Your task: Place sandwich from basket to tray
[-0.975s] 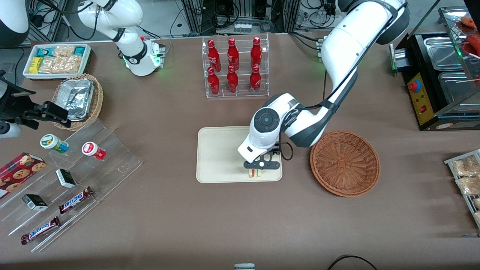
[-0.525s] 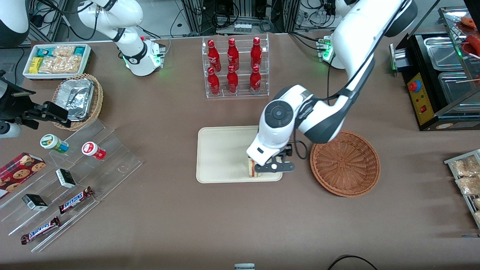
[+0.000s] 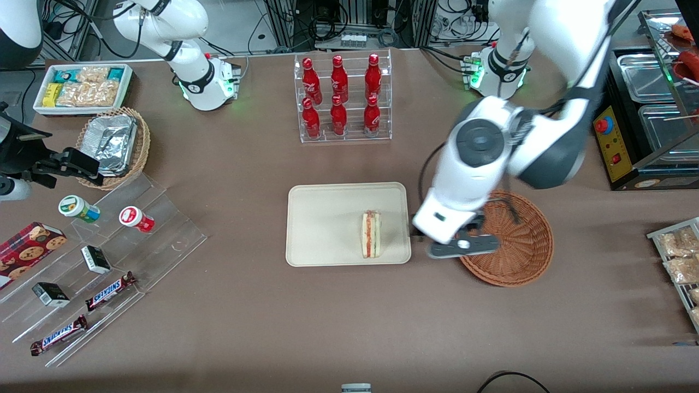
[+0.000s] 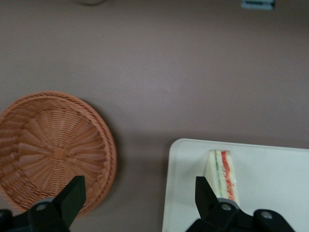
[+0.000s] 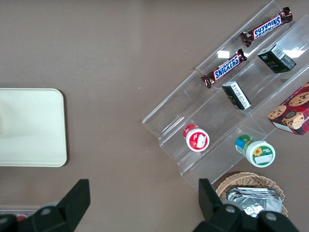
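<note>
Now triangular sandwich (image 3: pixel 371 234) on smooth tray (image 3: pixel 322 224); end effector (image 3: pixel 463 246) spread.

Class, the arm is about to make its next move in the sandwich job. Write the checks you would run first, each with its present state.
1. Sandwich lies on the tray, inside the rim: ok.
2. Sandwich is free of the tool; its fingers stand apart with nothing between them: ok.
3. Basket holds nothing, as the left wrist view shows: ok.
4. Tool is clear of the tray, above the gap between tray and basket: ok.
5. Sandwich rests stably, on its side or on an edge: cannot tell.
</note>
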{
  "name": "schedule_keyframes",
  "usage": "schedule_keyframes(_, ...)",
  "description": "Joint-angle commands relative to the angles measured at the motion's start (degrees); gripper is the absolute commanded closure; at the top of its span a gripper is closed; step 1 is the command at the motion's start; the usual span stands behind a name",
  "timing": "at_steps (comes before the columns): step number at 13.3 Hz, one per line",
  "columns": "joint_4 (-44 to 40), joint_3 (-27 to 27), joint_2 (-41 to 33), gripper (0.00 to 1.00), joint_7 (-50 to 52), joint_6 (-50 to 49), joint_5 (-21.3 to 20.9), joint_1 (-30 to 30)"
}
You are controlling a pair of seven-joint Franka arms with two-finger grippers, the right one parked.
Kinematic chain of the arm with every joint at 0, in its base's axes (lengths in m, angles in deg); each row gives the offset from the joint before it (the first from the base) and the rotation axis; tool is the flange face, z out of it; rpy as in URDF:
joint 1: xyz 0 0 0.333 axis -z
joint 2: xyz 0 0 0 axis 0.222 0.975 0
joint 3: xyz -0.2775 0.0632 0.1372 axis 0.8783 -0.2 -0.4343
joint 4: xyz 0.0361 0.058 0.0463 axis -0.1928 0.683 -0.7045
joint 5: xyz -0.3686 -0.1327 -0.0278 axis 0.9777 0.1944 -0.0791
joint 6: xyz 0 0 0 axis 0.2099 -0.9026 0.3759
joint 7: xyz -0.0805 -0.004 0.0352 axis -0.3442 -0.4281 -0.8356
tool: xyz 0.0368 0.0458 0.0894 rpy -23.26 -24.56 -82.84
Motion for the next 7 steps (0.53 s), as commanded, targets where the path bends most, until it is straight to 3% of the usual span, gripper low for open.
schedule_keyframes(1,0.84,0.09,-3.53,0.0,-2.31,-4.09,1.35,-3.26)
schedule_keyframes(7,1.27,0.18,-7.57,0.0,-8.19,-8.23,3.36,-13.53)
